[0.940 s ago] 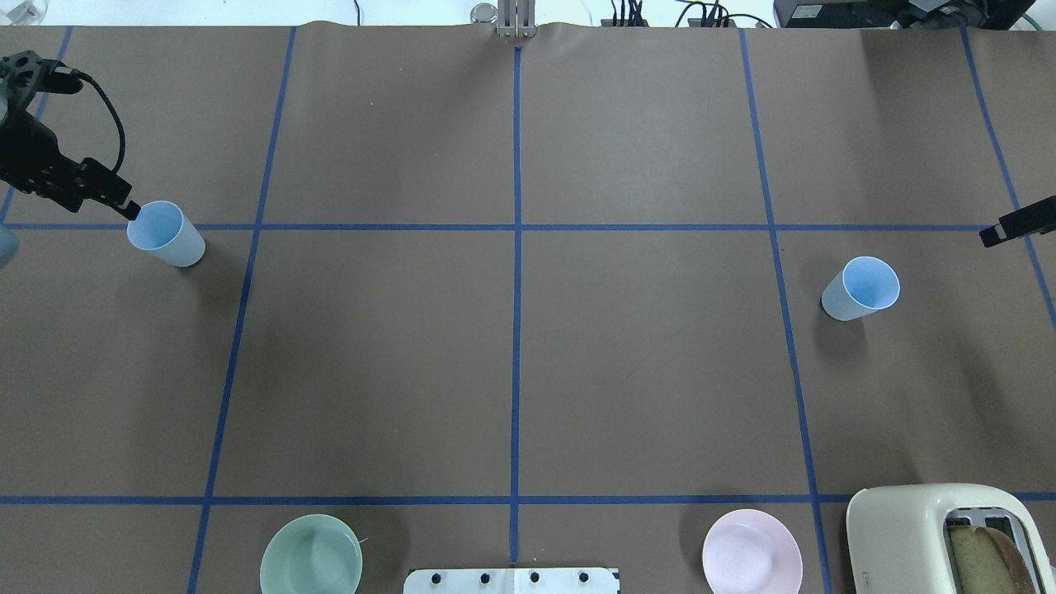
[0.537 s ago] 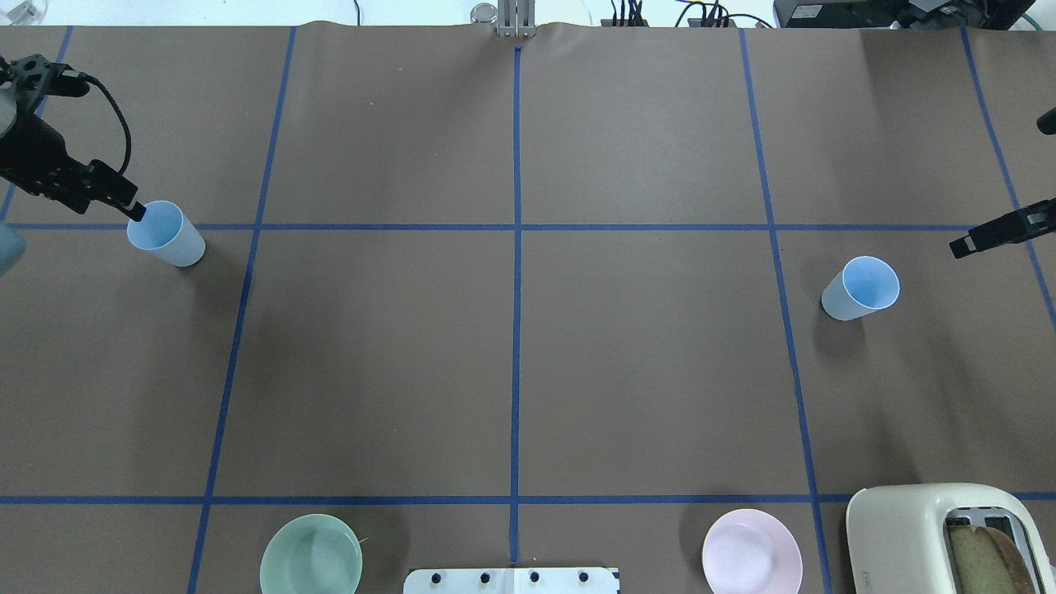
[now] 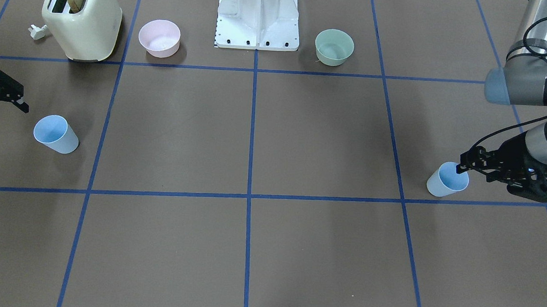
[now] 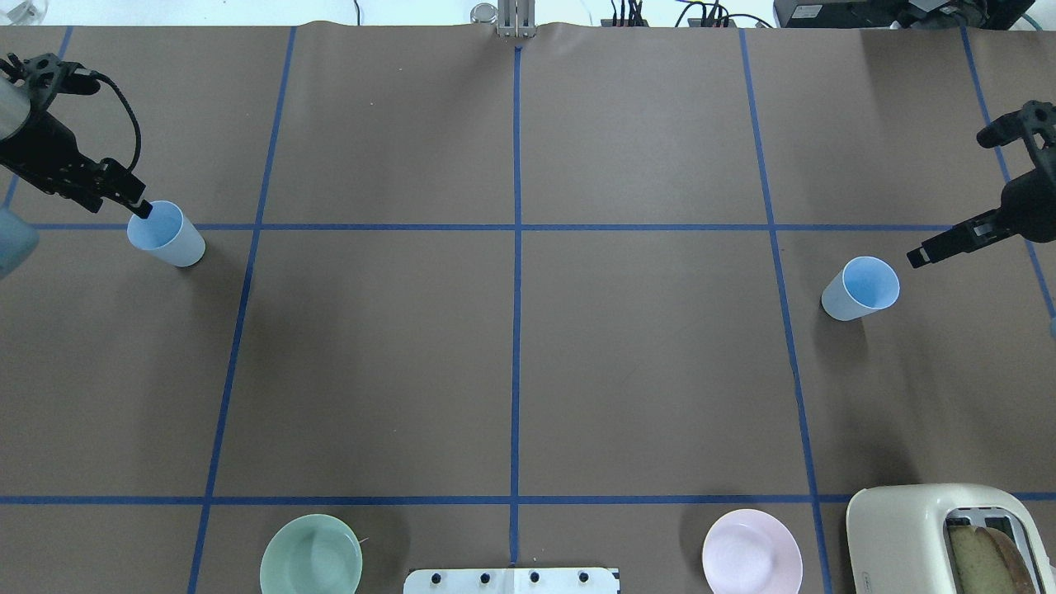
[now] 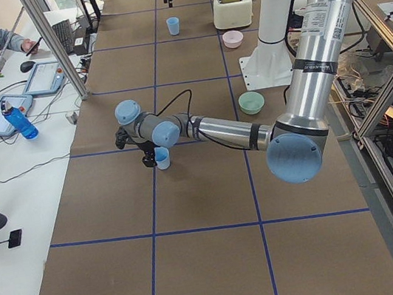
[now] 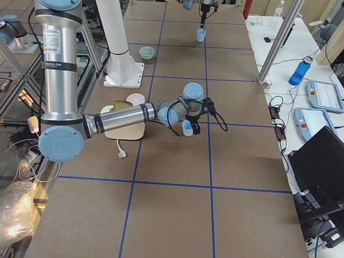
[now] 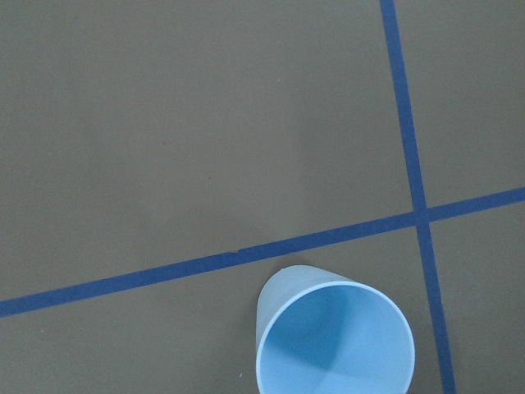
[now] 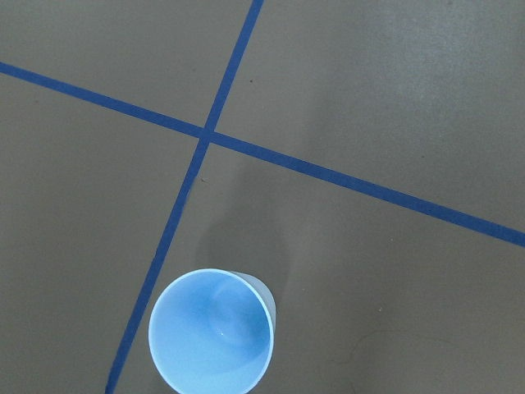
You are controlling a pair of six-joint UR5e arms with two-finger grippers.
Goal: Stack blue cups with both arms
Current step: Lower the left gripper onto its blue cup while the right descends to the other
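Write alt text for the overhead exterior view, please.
The left gripper is at the rim of the left blue cup; the right gripper is near the right blue cup, not touching. A green bowl, pink bowl and toaster sit along the bottom.

text | none readable — sticker [image 6: 52,38] on right arm [image 6: 56,80] too blurred

Right hand [image 4: 917,256] moves in
It has moved from the picture's right edge to just beside the right cup [image 4: 862,289]; the left hand [image 4: 142,209] has edged nearer the left cup [image 4: 165,234].
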